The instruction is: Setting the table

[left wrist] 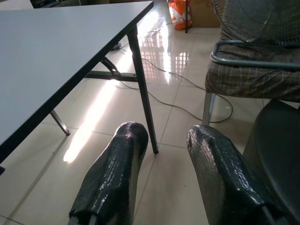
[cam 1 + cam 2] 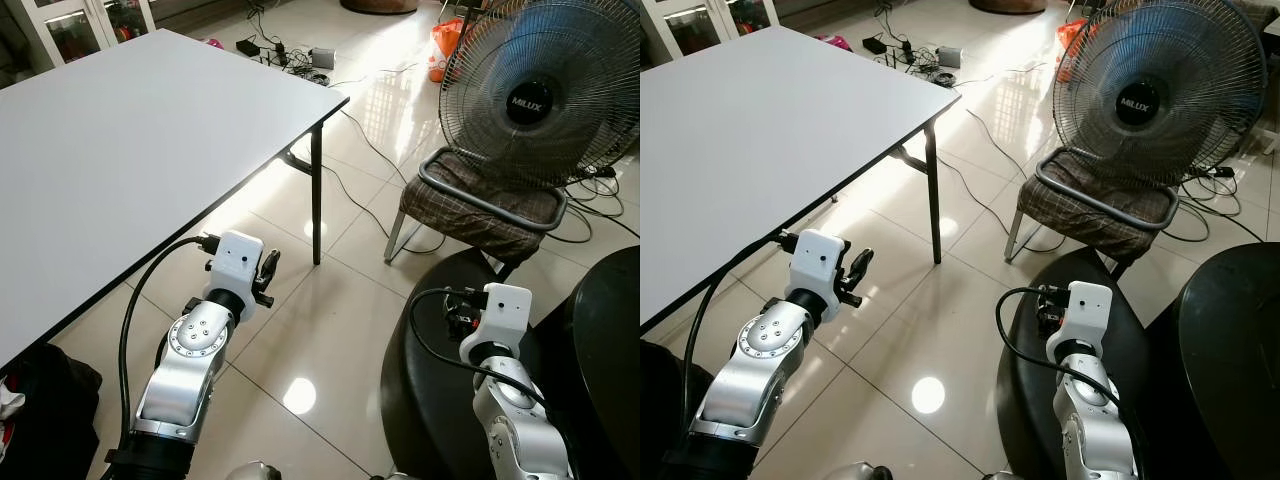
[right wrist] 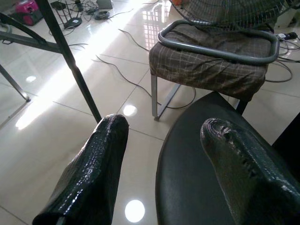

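Two silver arms reach forward over a glossy tiled floor (image 2: 330,330) beside a white desk (image 2: 130,140), whose bare top carries nothing. The left tool (image 1: 161,140) hangs just off the desk's near edge, its two black fingers (image 1: 117,173) spread apart and holding nothing, above the tiles near the desk's black leg (image 2: 317,195). The right tool (image 3: 161,140) hovers, to the right of the desk, over the rim of a round black stool (image 2: 430,380), its fingers likewise spread and empty; a black cable (image 2: 425,330) loops from its white wrist housing. A second dark round seat (image 2: 610,350) sits just beside the stool, further from the desk.

Beyond the stool, off the desk's corner, stands a metal-framed chair (image 2: 480,205) with a brown checked cushion, and on it rests a large black fan (image 2: 545,85) behind a wire grille, marked "MILUX" at its hub. Thin cables (image 2: 365,140) trail across the tiles between the desk leg and the chair.

Past the desk's far corner lies a tangle of chargers and wires (image 2: 285,55) on the floor, with an orange bag (image 2: 445,45) near the fan's far side. Glass-fronted cabinet doors (image 2: 75,25) stand behind the desk's far end. A dark bundle of cloth (image 2: 45,410) sits on the floor under the desk's near edge, beside the left arm.
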Controlling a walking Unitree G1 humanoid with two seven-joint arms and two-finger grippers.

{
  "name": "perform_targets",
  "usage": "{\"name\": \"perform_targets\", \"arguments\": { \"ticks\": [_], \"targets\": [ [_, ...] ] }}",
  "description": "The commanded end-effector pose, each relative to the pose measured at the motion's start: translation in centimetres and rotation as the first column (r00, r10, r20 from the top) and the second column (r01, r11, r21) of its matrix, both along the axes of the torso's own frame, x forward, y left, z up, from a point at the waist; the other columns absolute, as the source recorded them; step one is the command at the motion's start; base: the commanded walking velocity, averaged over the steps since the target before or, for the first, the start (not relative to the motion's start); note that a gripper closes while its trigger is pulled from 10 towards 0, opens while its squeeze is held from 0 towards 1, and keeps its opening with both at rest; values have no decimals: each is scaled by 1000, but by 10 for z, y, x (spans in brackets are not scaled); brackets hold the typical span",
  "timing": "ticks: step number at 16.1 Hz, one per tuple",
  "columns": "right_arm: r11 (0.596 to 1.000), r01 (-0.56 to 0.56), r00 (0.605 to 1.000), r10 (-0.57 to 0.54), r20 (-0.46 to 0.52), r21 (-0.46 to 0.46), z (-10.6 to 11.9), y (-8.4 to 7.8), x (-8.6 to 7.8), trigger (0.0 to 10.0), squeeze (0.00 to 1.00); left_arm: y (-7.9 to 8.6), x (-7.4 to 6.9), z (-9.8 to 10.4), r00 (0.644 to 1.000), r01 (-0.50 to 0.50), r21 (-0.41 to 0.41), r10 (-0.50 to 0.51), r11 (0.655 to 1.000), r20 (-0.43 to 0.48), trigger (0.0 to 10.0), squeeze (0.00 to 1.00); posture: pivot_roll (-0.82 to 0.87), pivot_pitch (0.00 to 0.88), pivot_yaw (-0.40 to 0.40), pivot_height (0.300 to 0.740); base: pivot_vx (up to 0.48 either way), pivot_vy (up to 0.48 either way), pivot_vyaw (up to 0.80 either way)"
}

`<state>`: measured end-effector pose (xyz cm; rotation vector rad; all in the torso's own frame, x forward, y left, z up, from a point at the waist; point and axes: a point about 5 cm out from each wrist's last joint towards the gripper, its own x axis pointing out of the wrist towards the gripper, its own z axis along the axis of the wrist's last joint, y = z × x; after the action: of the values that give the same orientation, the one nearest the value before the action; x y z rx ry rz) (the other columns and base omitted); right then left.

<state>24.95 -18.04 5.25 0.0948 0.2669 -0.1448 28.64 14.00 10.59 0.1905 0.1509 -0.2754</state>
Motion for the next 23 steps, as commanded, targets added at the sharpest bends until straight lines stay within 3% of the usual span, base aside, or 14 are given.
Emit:
{"name": "perform_targets", "arguments": {
  "ticks": [1,5,6,7,8,10,14,19,23],
  "targets": [
    [1000,2,1000,-2,17,-13,3,-1,1,10000,0,0,0,-1,1000,1,6,-1,1000,-4,10000,0,-6,46,6,740,0,0,0],
    [1000,2,1000,-2,17,-13,3,-1,1,10000,0,0,0,-1,1000,1,6,-1,1000,-4,10000,0,-6,46,6,740,0,0,0],
    [998,-40,991,45,129,-41,23,3,12,10000,0,7,1,5,999,-35,-5,35,999,12,10000,0,11,35,-5,740,0,0,800],
    [998,-46,986,53,159,-51,30,3,14,10000,0,8,1,7,999,-39,-8,39,999,20,10000,0,11,35,-5,740,0,0,800],
    [1000,-30,988,31,149,-8,28,0,16,10000,0,9,3,8,998,-47,-9,48,999,28,10000,0,15,41,-5,740,0,0,0],
    [999,-31,988,35,149,-26,27,-2,16,10000,0,8,0,7,999,-47,4,47,999,24,10000,0,36,40,-7,740,0,0,0],
    [995,-89,979,97,179,-52,34,7,20,10000,0,14,2,7,998,-61,3,61,998,16,10000,0,19,47,-3,740,0,0,800],
    [995,-92,977,99,188,-47,35,0,22,10000,0,9,-3,14,998,-36,5,36,999,45,10000,0,36,51,-1,740,0,0,800],
    [989,-143,963,148,226,-38,43,9,24,10000,0,9,2,15,999,-29,-11,29,1000,45,10000,0,17,56,-1,740,0,0,800]
  ]
}}
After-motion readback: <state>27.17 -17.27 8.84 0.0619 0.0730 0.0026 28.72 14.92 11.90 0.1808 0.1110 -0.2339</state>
